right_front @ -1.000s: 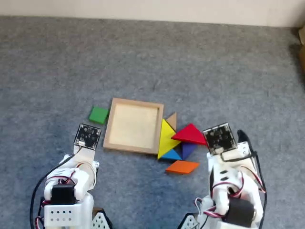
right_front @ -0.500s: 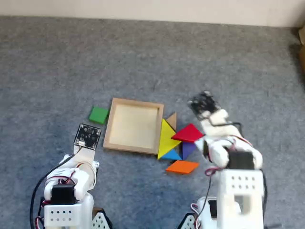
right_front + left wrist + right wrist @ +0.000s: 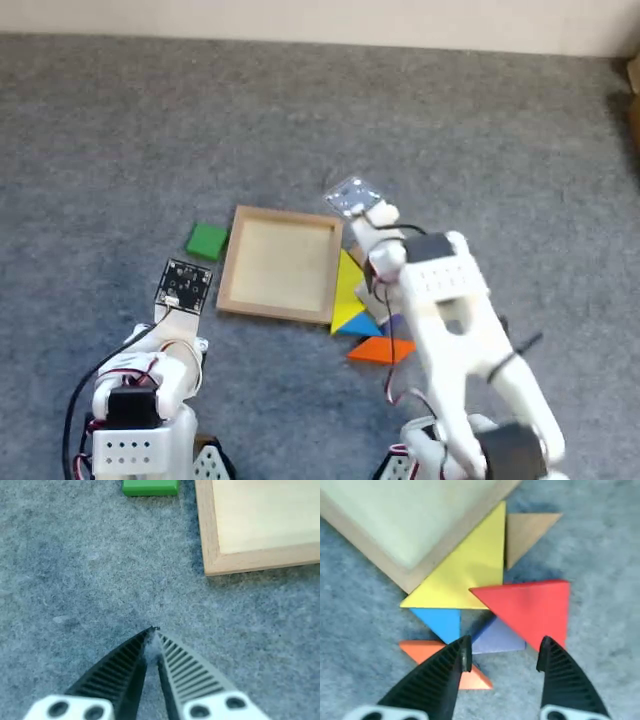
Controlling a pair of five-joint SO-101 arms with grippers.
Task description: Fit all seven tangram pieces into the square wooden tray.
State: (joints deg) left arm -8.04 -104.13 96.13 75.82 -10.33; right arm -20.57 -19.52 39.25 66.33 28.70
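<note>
High view sets the square wooden tray point(image 3: 285, 213) near the middle of the grey carpet point(image 3: 480, 150), bare inside, so no piece is fitted yet; the green piece point(image 3: 207, 241) lies alone just off its 9 o'clock side; the rest crowd its 3 to 4 o'clock edge, with the yellow triangle point(image 3: 349, 290) touching the rim and the blue triangle point(image 3: 362, 325) and orange piece point(image 3: 380, 349) toward 5 o'clock.

The right arm point(image 3: 440, 300) stretches over that cluster, probably because most of the supply lies there; in the right wrist view the right gripper point(image 3: 505, 650) hangs with its fingers spread apart and holds nothing, straddling the purple piece point(image 3: 497, 637) and a corner of the red triangle point(image 3: 530, 607); red seems to lie over yellow's edge, so it looks the sensible first pick; a tan triangle point(image 3: 527, 530) sits beside yellow.

The left gripper point(image 3: 152, 632), tips pressed together on nothing, sits low over carpet off the tray's 7 o'clock corner, apparently parked out of the way.

The carpet is a short felted pile, likely to keep pieces from sliding; a pale wall point(image 3: 300, 20) runs along 12 o'clock.
</note>
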